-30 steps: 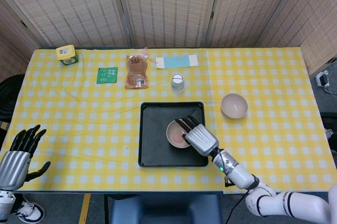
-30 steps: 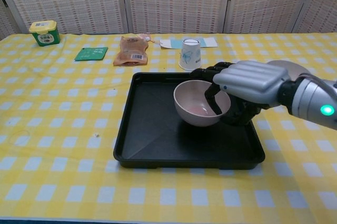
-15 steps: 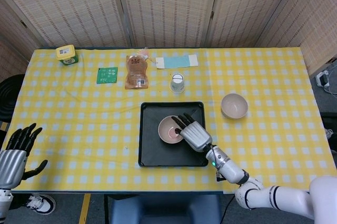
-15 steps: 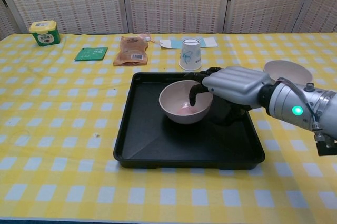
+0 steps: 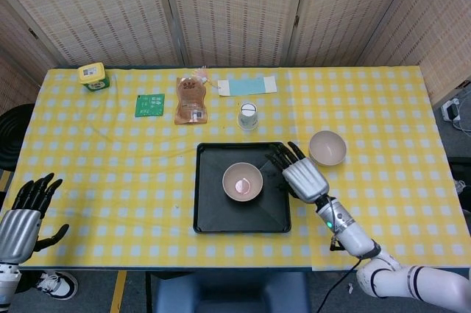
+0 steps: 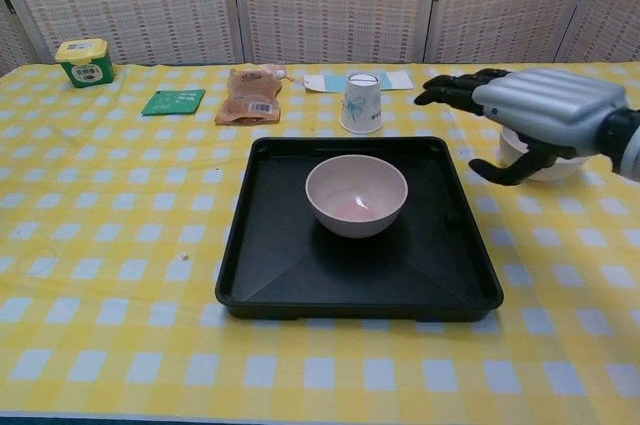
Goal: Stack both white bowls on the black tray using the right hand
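One white bowl (image 5: 242,181) (image 6: 356,195) sits upright in the middle of the black tray (image 5: 213,210) (image 6: 270,265), with nothing touching it. The second white bowl (image 5: 327,147) (image 6: 560,167) stands on the tablecloth to the right of the tray; in the chest view my right hand covers most of it. My right hand (image 5: 302,173) (image 6: 525,105) hovers with fingers spread over the tray's right edge, between the two bowls, holding nothing. My left hand (image 5: 26,213) is open at the table's near left corner, off the cloth.
A paper cup (image 5: 248,115) (image 6: 361,102) stands just behind the tray. Further back lie a brown pouch (image 5: 190,99) (image 6: 249,95), a green packet (image 5: 150,104) (image 6: 173,101), a light blue card (image 5: 246,85) and a green-and-yellow tub (image 5: 93,75) (image 6: 84,61). Woven screens close off the back.
My right hand has let go of the bowl in the tray, opened, and moved up and right towards the second bowl. The bowl stays where it was set down.
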Robot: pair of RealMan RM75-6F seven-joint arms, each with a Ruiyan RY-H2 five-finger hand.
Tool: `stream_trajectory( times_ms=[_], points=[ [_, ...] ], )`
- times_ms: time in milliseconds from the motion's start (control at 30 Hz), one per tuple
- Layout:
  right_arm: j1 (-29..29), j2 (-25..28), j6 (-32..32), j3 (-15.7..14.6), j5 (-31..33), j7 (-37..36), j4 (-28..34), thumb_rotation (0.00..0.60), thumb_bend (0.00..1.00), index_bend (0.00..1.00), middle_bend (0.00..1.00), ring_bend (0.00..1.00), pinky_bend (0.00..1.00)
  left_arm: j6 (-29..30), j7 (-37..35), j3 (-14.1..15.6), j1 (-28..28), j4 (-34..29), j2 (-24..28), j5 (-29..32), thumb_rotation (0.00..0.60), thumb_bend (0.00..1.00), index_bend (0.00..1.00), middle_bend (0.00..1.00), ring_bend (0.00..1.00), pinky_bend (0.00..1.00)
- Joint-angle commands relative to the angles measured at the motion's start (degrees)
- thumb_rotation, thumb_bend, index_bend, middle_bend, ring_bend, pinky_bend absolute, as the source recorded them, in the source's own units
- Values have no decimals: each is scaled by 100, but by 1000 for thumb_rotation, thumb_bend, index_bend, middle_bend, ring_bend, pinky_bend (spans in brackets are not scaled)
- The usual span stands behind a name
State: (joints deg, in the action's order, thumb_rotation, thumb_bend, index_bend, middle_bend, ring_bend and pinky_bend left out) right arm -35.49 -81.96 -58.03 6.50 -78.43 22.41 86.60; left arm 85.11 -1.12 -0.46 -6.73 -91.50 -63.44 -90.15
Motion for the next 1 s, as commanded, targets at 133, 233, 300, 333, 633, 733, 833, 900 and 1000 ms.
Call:
stream_trajectory(
  times_ms=[133,233,300,333,633,733,833,900,1000],
  points=[
    [534,480,-450,-259,-92,-801,-384,600,519,103,0,0,0,-102,132,12,-25,-88,-16,47,600,311,0,0,0,0],
    [674,524,-477,-340,-91,-1148,-692,600,520,148,0,0,0,-131,169,36,-36,-122,-12,16,600,311,0,0,0,0],
    [732,519,-489,-380,-118,-1305,-847,600,520,163,0,0,0,-102,184,26,-31,-137,-15,9,600,311,0,0,0,0],
    [753,504,-505,-390,-132,-1358,-921,600,519,172,0,0,0,-88,190,22,-27,-138,-19,7,600,311,0,0,0,0],
    [712,150,-133,-281,99,-1892,-1730,600,520,265,0,0,0,-120,237,5,-46,-116,-59,40,600,305,0,0,0,0],
    [632,-29,48,-231,159,-1994,-2033,600,519,282,0,0,0,-120,350,-22,-41,-99,-90,103,600,306,0,0,0,0],
    [577,-224,78,-209,133,-1968,-2311,600,520,297,0,0,0,-151,333,-25,-53,-109,-90,123,600,306,0,0,0,0],
    [548,-336,93,-194,117,-1988,-2441,600,520,311,0,0,0,-148,353,-32,-57,-95,-100,126,600,307,0,0,0,0],
    [492,-501,135,-157,117,-1992,-2659,600,520,332,0,0,0,-158,437,-42,-60,-70,-130,154,600,308,0,0,0,0]
  ],
)
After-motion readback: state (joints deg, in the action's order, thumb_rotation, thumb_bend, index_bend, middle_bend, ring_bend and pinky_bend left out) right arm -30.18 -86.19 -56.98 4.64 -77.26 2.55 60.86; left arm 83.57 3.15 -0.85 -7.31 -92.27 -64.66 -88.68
